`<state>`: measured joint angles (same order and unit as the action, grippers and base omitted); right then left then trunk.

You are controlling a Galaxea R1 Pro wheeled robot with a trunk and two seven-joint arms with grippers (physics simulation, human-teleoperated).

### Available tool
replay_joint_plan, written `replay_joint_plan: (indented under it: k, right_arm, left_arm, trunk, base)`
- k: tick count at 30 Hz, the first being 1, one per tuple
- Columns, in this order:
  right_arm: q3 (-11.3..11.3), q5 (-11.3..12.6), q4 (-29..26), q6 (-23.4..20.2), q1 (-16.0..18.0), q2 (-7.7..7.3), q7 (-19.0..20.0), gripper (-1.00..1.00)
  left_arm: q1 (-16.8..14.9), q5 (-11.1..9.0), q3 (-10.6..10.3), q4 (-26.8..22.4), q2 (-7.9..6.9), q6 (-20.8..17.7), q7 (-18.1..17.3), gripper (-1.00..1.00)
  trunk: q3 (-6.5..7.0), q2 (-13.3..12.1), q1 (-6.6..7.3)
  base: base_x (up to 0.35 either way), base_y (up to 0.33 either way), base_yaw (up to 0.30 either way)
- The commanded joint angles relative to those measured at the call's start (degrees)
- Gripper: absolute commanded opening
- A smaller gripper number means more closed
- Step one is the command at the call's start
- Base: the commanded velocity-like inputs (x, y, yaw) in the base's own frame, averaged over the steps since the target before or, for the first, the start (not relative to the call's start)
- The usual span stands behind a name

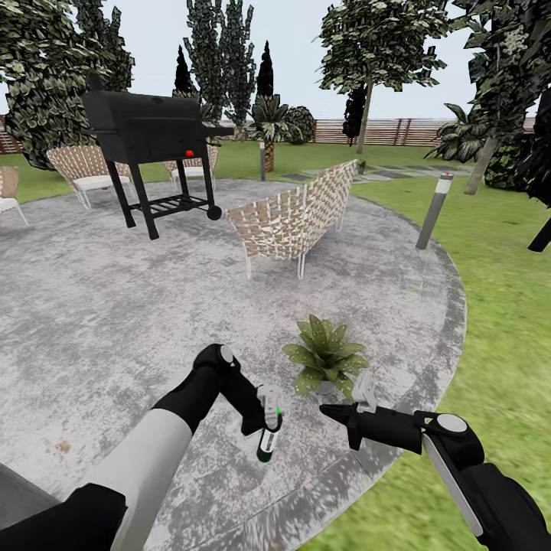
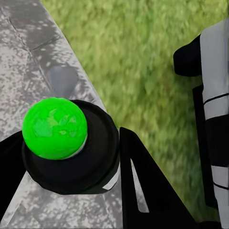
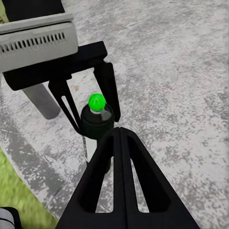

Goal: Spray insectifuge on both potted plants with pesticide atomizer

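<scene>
One potted plant (image 1: 325,356), a low rosette of speckled green leaves, stands on the round grey patio (image 1: 115,306) near its edge. My left gripper (image 1: 268,419) is shut on the pesticide atomizer (image 1: 266,444), which hangs upright just left of the plant, dark green end down. In the left wrist view the atomizer's dark cap and bright green knob (image 2: 55,128) sit between the black fingers (image 2: 143,191). My right gripper (image 1: 327,412) is shut on nothing and points at the atomizer from the right, below the plant. In the right wrist view its closed fingers (image 3: 119,157) face the held atomizer (image 3: 97,119).
A woven bench (image 1: 298,218) and a black grill (image 1: 149,130) stand further back on the patio, with chairs (image 1: 84,172) at the far left. A grey bollard light (image 1: 434,210) marks the patio edge. Lawn (image 1: 497,306) lies to the right, a slatted fence (image 1: 383,132) behind.
</scene>
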<state>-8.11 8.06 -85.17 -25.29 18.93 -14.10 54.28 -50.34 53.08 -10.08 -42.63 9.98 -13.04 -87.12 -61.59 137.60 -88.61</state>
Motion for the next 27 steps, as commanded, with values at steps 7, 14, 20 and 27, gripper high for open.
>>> replay_joint_plan:
  k: [7, 14, 20, 27]
  right_arm:
    - [-0.02, 0.47, 0.00, -0.46, 0.04, -0.05, -0.05, -1.00]
    - [0.00, 0.47, 0.00, -0.46, 0.03, -0.05, -0.05, -1.00]
    - [-0.02, 0.47, 0.00, -0.46, 0.04, -0.05, -0.05, -1.00]
    - [0.00, 0.55, 0.00, -0.46, 0.04, -0.05, -0.05, -1.00]
  left_arm:
    - [-0.02, -0.61, -0.09, -0.17, 0.02, -0.58, -0.33, -1.00]
    - [-0.02, -2.94, -2.94, -0.24, 0.02, -0.75, -0.17, -1.00]
    - [-0.02, -5.67, -6.81, -0.63, 0.02, -1.09, 0.51, -1.00]
    - [-0.02, -5.88, -7.06, -0.81, 0.02, -1.19, 0.80, -1.00]
  trunk:
    - [-0.05, 0.02, 0.01]
    - [-0.05, 0.02, 0.01]
    - [-0.05, 0.02, 0.01]
    - [-0.05, 0.02, 0.01]
  base:
    - [0.000, 0.000, 0.000]
    - [0.000, 0.000, 0.000]
    - [0.000, 0.000, 0.000]
    - [0.000, 0.000, 0.000]
